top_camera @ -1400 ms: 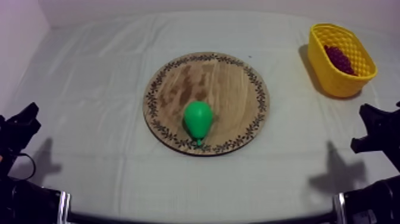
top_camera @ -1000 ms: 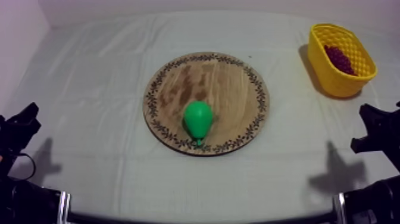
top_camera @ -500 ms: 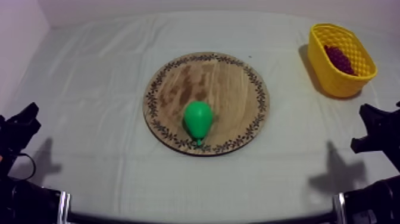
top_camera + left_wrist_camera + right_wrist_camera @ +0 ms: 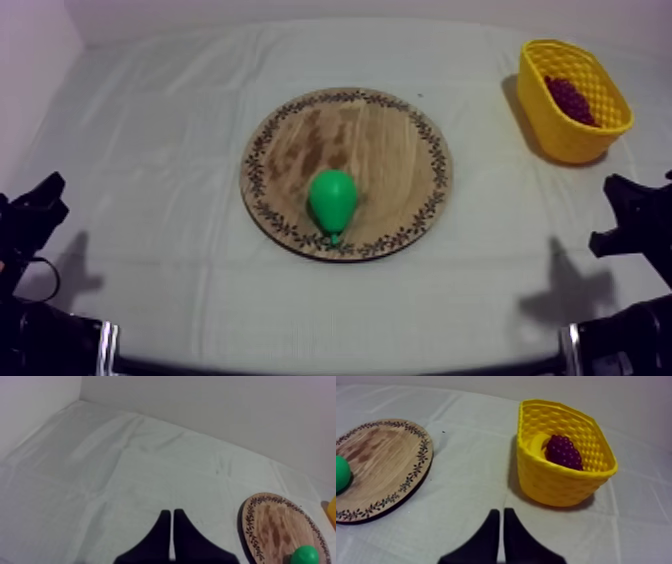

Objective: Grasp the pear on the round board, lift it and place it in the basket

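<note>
A green pear (image 4: 333,200) lies on the near part of the round wooden board (image 4: 390,130) in the middle of the table, stem toward the front edge. The yellow basket (image 4: 590,135) stands at the far right with a bunch of grapes (image 4: 571,98) and something yellow (image 4: 538,443) inside. My left gripper (image 4: 40,205) hovers above the table at the left edge; its fingers (image 4: 171,526) lie together as a narrow wedge, the board (image 4: 280,526) and pear (image 4: 305,554) off to its side. My right gripper (image 4: 625,215) hovers above the table at the right, shut (image 4: 501,526), with the basket (image 4: 556,486) just ahead and the pear (image 4: 341,473) farther off.
Grey-white cloth (image 4: 150,150) covers the table, with a pale wall (image 4: 225,406) behind it. Open cloth lies between the board and the basket and all round the board.
</note>
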Robot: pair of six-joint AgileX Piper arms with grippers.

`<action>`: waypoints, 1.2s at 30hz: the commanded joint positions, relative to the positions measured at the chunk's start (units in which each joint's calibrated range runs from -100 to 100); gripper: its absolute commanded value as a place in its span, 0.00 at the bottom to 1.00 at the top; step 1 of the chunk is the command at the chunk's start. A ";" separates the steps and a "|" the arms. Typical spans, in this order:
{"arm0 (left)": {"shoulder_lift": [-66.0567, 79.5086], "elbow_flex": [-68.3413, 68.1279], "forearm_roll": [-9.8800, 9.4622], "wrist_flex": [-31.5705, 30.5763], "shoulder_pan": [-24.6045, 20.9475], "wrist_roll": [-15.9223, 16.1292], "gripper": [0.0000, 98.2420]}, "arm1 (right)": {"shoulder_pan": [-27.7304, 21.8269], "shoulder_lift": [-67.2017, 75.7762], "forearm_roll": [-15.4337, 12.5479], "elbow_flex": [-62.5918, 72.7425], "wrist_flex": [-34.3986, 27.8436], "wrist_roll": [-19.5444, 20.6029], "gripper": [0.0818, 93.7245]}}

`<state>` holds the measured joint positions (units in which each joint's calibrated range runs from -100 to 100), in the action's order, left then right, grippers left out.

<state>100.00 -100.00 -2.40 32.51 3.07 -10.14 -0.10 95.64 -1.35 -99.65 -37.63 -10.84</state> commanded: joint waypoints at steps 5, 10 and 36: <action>0.00 0.00 -0.02 -0.01 0.01 0.01 0.00 | 0.17 0.03 -0.12 -0.02 0.11 1.00 0.00; 0.00 0.00 -0.02 -0.01 0.01 0.01 0.00 | 0.31 0.03 -0.26 0.59 0.92 -1.09 0.00; 0.00 0.00 -0.02 -0.01 0.01 0.01 0.00 | 17.93 -36.42 6.10 49.86 -16.56 3.15 0.01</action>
<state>100.00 -100.00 -2.40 32.51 3.07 -10.14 15.11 66.00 4.43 -59.23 -51.20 -8.34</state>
